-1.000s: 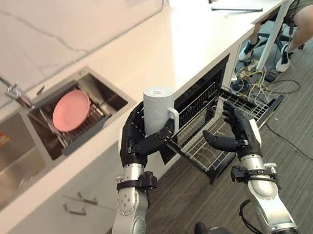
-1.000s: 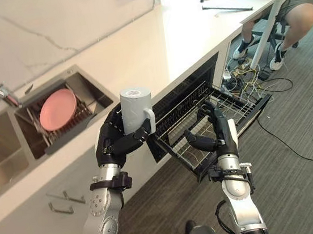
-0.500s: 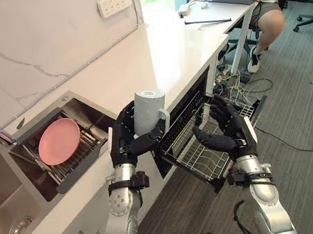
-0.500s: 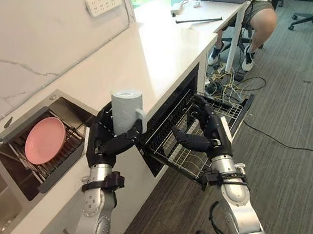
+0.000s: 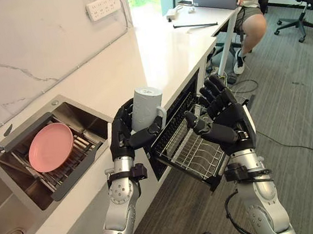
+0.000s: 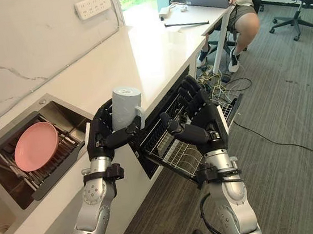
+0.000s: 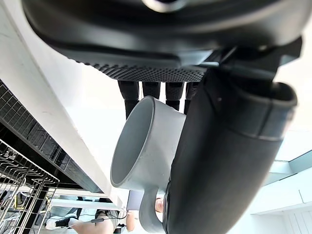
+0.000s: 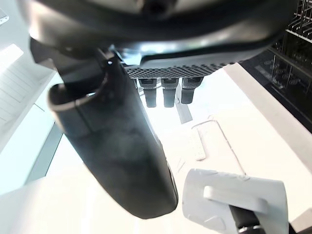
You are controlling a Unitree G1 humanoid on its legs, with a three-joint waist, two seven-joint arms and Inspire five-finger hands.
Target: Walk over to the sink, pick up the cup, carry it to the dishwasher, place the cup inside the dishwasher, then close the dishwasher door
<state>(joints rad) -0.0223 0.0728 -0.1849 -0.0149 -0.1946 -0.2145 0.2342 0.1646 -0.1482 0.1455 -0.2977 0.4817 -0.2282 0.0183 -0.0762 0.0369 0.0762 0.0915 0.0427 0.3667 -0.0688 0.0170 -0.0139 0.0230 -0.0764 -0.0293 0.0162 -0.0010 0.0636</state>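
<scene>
One grey cup (image 5: 146, 108) is held upside down in the left robot hand (image 5: 126, 139), fingers curled round it, at the bench (image 5: 154, 54) edge near the pulled-out dishwasher rack (image 5: 197, 157); the right robot hand (image 5: 231, 124) hangs beside it, fingers spread, empty

Pulled out, the dishwasher rack (image 5: 191, 157) is open from above. The spread right hand (image 5: 230, 124) hangs over its outer part; the counter (image 5: 154, 54) overhangs its inner end; the left hand (image 5: 124, 139), clasping the cup (image 5: 145, 108), is just beside it.
</scene>
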